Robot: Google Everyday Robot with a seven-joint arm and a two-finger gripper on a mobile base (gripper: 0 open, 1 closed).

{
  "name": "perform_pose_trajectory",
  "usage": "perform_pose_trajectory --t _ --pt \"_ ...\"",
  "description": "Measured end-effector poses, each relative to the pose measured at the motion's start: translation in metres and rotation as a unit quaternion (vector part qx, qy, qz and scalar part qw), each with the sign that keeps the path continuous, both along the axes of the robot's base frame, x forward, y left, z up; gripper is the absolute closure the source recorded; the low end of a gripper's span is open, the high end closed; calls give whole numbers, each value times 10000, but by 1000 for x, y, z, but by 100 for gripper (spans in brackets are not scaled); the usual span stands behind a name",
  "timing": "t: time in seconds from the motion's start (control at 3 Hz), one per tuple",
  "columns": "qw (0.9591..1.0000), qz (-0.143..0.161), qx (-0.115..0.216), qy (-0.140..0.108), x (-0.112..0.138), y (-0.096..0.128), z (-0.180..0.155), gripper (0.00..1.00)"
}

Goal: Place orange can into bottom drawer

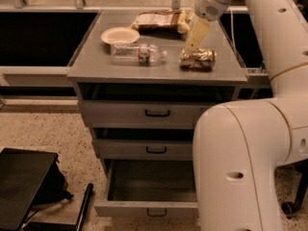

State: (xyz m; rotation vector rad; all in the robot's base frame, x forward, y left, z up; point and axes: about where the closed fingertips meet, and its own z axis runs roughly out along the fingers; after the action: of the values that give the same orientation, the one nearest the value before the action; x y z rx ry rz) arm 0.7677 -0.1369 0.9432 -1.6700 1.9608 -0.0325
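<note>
The orange can (pixel 198 59) lies on its side on the grey cabinet top (pixel 96 66), near the right front. My gripper (pixel 189 48) hangs from the white arm above the can's left end, still clear of it. The bottom drawer (pixel 144 209) is pulled open below, and its inside shows nothing in it. The two shallower drawers above it are partly open.
A clear plastic bottle (pixel 137 54) lies left of the can, with a cream plate (pixel 119 35) behind it and a brown-and-white snack bag (pixel 159 20) at the back. My white arm body (pixel 236 162) fills the right side. A black object (pixel 24 186) lies on the floor at left.
</note>
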Motion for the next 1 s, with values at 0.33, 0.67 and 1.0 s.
perform_pose_trajectory --t 0.33,0.67,1.0 --pt "9983 -138 551 155 2 -18 -24 0" --pt "9955 -203 845 378 2 -28 -51 0" --pt "9938 -192 908 606 2 -30 -75 0"
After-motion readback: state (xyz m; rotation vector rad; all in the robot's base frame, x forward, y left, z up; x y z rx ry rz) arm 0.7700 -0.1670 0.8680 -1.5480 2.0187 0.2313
